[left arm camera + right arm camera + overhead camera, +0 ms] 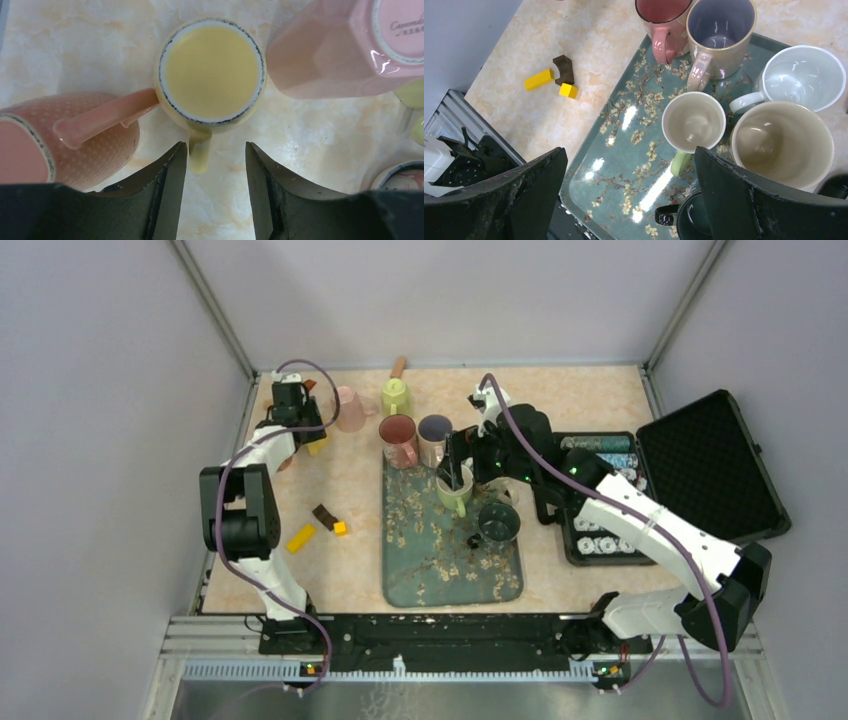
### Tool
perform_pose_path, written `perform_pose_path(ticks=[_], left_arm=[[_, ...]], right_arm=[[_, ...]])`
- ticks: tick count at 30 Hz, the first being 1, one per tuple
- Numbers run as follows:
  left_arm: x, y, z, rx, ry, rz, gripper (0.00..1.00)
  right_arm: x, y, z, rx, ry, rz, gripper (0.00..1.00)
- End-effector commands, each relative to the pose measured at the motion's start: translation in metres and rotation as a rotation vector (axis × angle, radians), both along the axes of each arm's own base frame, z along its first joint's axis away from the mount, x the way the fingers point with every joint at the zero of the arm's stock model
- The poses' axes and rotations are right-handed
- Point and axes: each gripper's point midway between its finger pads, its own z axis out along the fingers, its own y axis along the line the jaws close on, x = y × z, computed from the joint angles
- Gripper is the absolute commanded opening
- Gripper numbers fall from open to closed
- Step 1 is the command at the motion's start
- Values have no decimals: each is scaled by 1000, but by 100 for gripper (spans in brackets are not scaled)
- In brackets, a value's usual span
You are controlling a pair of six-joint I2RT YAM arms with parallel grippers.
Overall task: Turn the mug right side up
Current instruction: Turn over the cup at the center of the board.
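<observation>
A yellow mug [212, 70] stands on the table at the far left with a flat yellow face ringed by a dark line turned up; it looks base up. Its handle [199, 152] points toward me, just inside the left finger. My left gripper [215, 145] is open and hovers above that handle, holding nothing; in the top view it [303, 430] is at the back left, with the mug [316, 447] partly under it. My right gripper [629, 150] is wide open and empty above the floral tray [624, 135], near a cream mug with a green handle [693, 122].
A pink dotted mug [75, 145] stands touching the yellow mug's left. A pale pink mug [340, 50] crowds its right. Several upright mugs stand on the tray [420, 560]. Yellow and brown blocks [301, 537] lie on the left, and an open black case [710, 465] on the right.
</observation>
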Motion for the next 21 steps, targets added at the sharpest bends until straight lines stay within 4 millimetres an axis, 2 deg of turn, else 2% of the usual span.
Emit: perform_pose_path(ticks=[1, 12, 16, 21], left_arm=[[14, 6, 6, 23, -31, -17, 53], [23, 5, -12, 9, 33, -26, 40], [24, 5, -15, 9, 41, -20, 31], [25, 5, -18, 5, 55, -23, 14]], right_arm=[[1, -2, 19, 62, -41, -9, 99], [1, -1, 13, 58, -26, -10, 99], [1, -1, 12, 61, -20, -10, 99], [0, -1, 10, 57, -15, -10, 99]])
